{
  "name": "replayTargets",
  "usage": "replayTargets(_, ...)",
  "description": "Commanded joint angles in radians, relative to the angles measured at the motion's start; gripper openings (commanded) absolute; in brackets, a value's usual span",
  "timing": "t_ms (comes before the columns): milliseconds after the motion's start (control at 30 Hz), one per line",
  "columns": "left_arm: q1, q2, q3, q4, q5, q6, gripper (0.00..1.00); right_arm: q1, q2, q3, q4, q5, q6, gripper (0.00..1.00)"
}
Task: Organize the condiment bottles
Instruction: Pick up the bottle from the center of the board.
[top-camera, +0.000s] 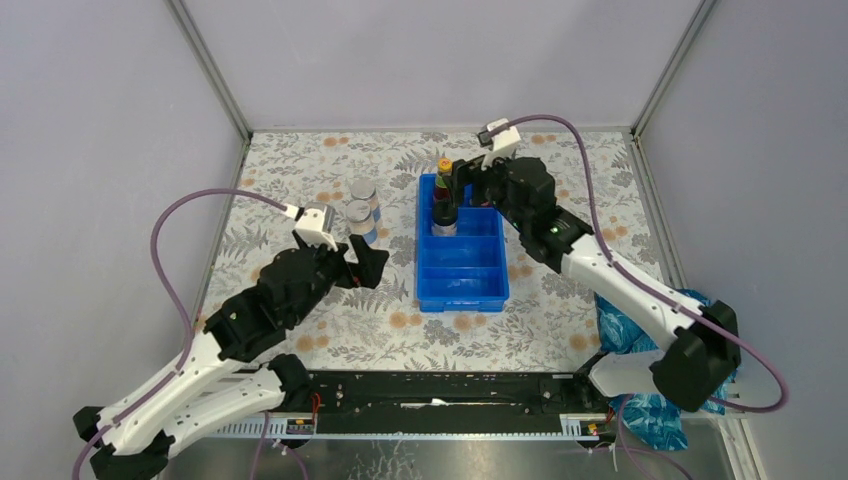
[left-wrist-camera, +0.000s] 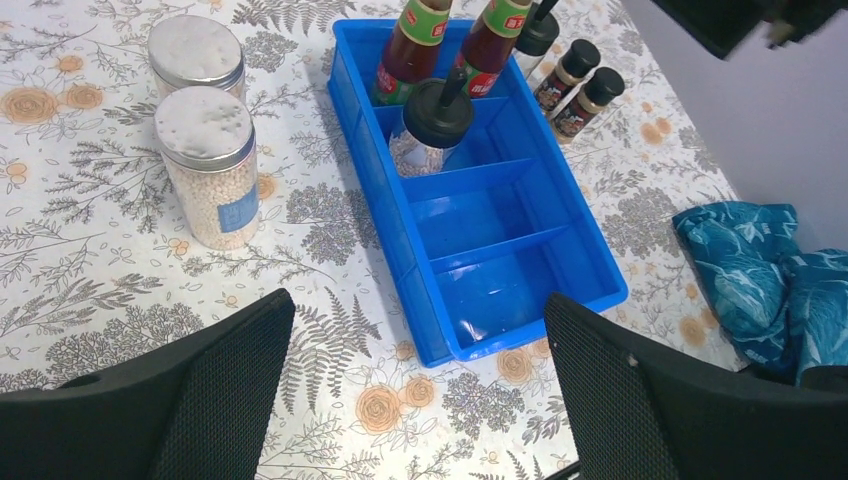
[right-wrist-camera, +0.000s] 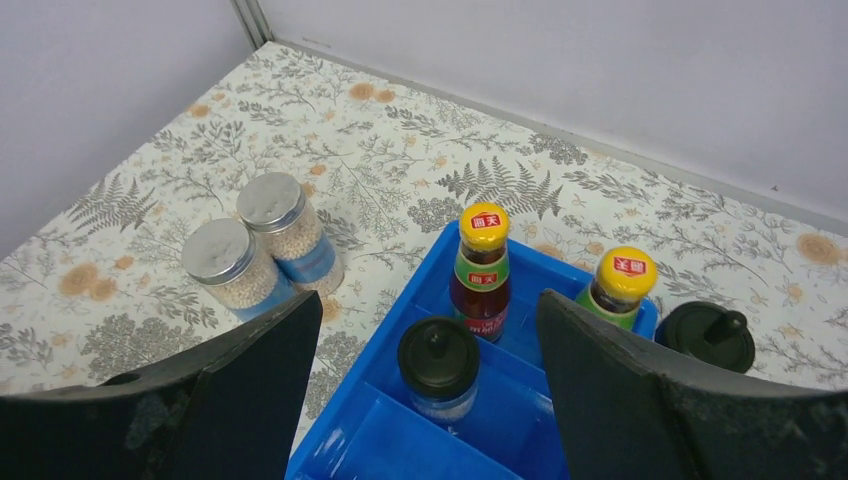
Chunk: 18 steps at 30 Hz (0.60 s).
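Red bottles (right-wrist-camera: 481, 285) upright in tray (right-wrist-camera: 400, 440), silver-lidded jars (right-wrist-camera: 225, 265) outside

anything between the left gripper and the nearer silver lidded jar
Nothing visible. Only bare floral tablecloth lies between the open left gripper and the nearer silver-lidded jar. The second jar stands just behind it, and the blue tray sits off to the right, out of that path.

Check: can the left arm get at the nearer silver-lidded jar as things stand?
Probably yes: the left end effector hangs open facing the jar, which stands on the table outside the tray, with nothing between them.
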Motion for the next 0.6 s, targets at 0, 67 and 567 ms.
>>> replayTargets(0,-0.007,0.073,0.069,-0.012,-0.043,-0.027,0.98,-0.006,-0.115,-0.062,-0.023,0.03,0.052,0.86)
replayTargets(67,-0.007,0.113,0.103,-0.025,-0.038,-0.026,0.98,-0.006,-0.172,-0.101,-0.023,0.03,0.068,0.86)
replayTargets(567,-0.004,0.222,0.222,0.064,0.027,0.054,0.99,-0.006,-0.38,-0.184,-0.094,0.038,0.095,0.9)
